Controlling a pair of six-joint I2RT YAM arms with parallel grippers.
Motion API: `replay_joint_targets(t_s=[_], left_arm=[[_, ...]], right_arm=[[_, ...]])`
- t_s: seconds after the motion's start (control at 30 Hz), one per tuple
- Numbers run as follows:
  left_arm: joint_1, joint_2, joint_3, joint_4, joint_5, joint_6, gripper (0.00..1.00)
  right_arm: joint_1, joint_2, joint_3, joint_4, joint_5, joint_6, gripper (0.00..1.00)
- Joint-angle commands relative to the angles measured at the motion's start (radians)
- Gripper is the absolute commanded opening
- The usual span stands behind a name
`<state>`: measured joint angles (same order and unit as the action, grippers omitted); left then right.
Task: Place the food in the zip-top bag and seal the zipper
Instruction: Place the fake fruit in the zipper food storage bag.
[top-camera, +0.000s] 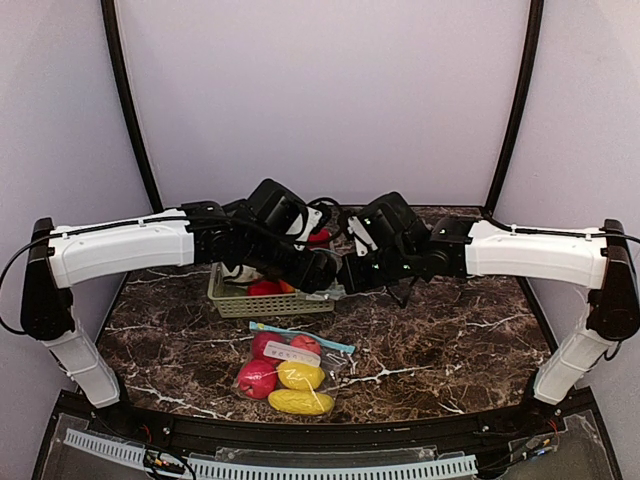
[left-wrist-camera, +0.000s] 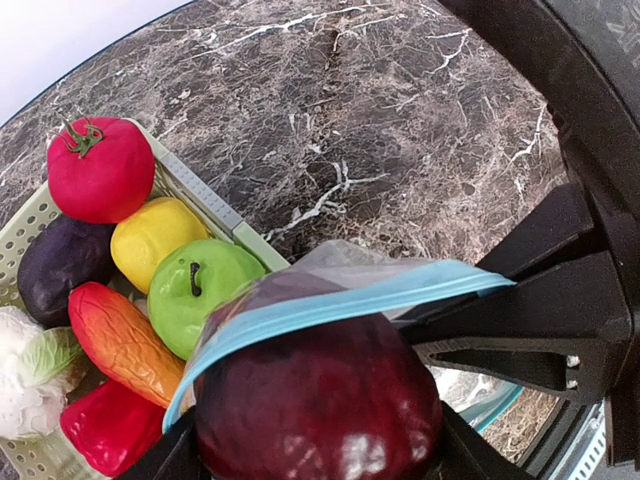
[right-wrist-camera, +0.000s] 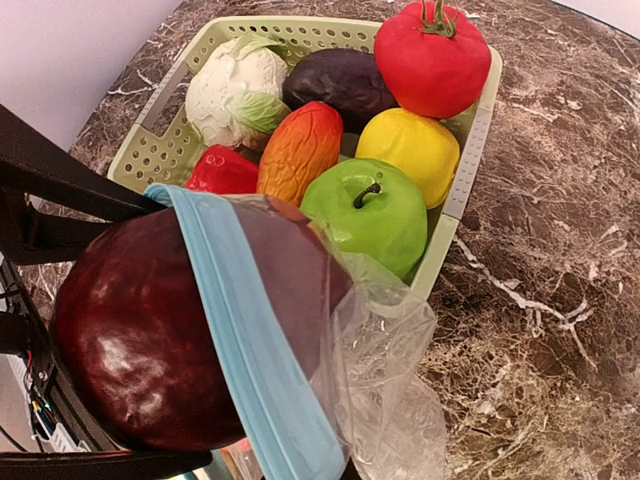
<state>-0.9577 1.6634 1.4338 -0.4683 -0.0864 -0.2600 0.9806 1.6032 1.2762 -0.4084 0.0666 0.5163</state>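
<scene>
Dark red fruit (left-wrist-camera: 320, 400) at the mouth of the zip-top bag (right-wrist-camera: 390, 400), held above the counter (right-wrist-camera: 560, 300) just beside the basket (right-wrist-camera: 478, 120).
Left fingers (left-wrist-camera: 165, 455) spread wide, clamping the fruit on both sides. Right fingers (left-wrist-camera: 520, 335) pinched fully together on one end of the blue zipper rim (right-wrist-camera: 250, 340). The rim lies around the fruit. Advised: raise the rim over the crown, push the fruit deep, then release.

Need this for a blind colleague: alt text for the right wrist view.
A dark red fruit is partway into a clear bag, the blue zipper strip crossing it. Behind, a green basket of toy produce stands on a marble table.
</scene>
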Motion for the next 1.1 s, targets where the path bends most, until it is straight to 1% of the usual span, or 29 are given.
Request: replay_joint_targets(t_s=[0.0, 0.03, 0.07, 0.2, 0.4, 0.6, 0.77, 0.8, 0.9, 1.07], left_arm=[[0.004, 0.009, 0.029, -0.064, -0.074, 0.023, 0.68], [0.004, 0.009, 0.029, -0.067, -0.073, 0.026, 0.71], [0.004, 0.008, 0.030, -0.073, -0.072, 0.026, 0.77], [0.004, -0.014, 0.019, -0.067, -0.043, 0.028, 0.87], [0.004, -0.095, -0.036, 0.001, 0.063, 0.011, 0.97], [0.006, -0.181, -0.087, 0.045, 0.145, -0.011, 0.99], [0.019, -0.231, -0.140, 0.072, 0.147, -0.040, 0.99], [0.029, -0.243, -0.148, 0.078, 0.147, -0.050, 0.99], [0.047, -0.258, -0.188, 0.111, 0.163, -0.064, 0.99], [0.056, -0.239, -0.218, 0.162, 0.237, -0.087, 0.99]], right_arm=[[0.010, -0.020, 0.006, 0.044, -0.052, -0.010, 0.00], [0.009, -0.018, 0.008, 0.041, -0.048, -0.006, 0.00], [0.008, -0.014, 0.010, 0.039, -0.045, -0.004, 0.00], [-0.002, -0.008, 0.016, 0.029, -0.035, 0.014, 0.00], [-0.028, -0.012, 0.006, 0.022, -0.040, 0.045, 0.00], [-0.045, -0.012, 0.003, 0.025, -0.058, 0.055, 0.00], [-0.046, -0.008, 0.008, 0.030, -0.062, 0.052, 0.00], [-0.046, -0.008, 0.008, 0.033, -0.085, 0.051, 0.00], [-0.046, -0.009, 0.007, 0.041, -0.102, 0.052, 0.00], [-0.046, -0.014, 0.003, 0.044, -0.108, 0.054, 0.00]])
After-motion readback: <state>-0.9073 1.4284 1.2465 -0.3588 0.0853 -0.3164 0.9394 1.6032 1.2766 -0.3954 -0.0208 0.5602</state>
